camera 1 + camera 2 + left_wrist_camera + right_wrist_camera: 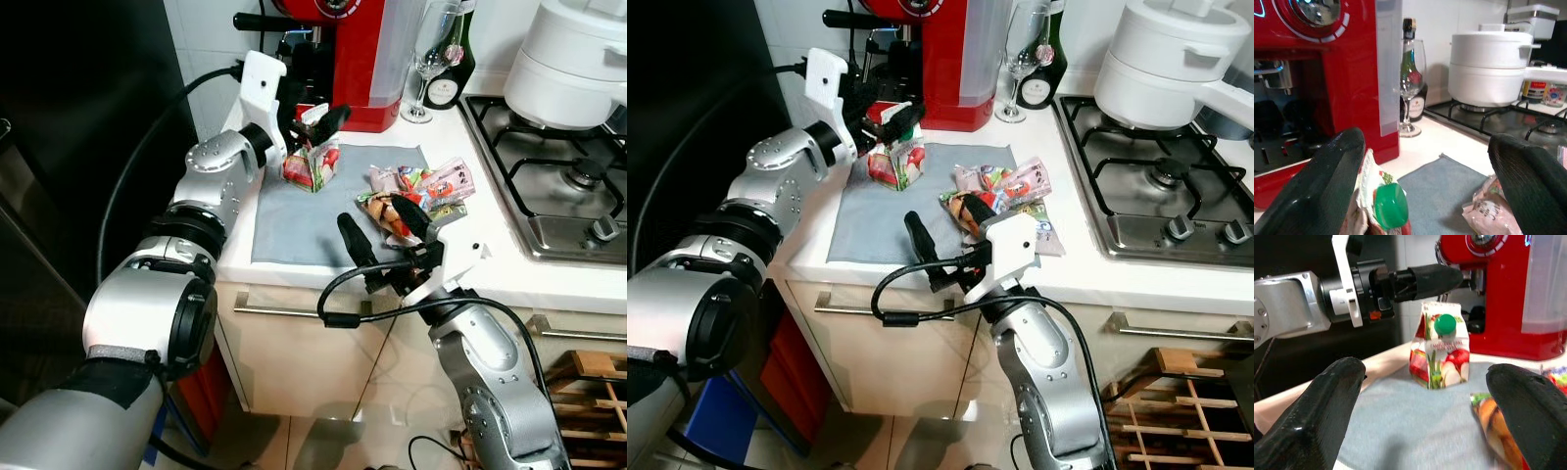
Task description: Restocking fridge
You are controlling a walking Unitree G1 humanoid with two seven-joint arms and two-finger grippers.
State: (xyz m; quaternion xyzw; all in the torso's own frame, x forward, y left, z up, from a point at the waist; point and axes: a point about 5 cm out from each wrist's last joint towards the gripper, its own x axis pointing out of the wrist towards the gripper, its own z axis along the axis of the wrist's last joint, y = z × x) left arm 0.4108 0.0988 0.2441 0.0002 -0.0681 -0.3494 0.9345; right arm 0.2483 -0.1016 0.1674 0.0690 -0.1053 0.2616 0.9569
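A small juice carton (312,166) with a green cap (1391,205) and apple print stands upright on a grey cloth mat (294,230) on the counter. My left gripper (313,121) hovers at the carton's top, open, with one finger (1327,181) beside the cap and the other well clear. The right wrist view shows the carton (1441,352) standing free under that gripper. Several snack packets (426,188) lie at the mat's right end. My right gripper (384,230) is open at the counter's front edge, just before the packets, holding nothing.
A red coffee machine (358,59) stands right behind the carton. A wine glass (431,54) and a dark bottle (458,69) stand next to it. A gas hob (558,186) with a white pot (573,59) is to the right. A dark fridge (69,147) stands left of the counter.
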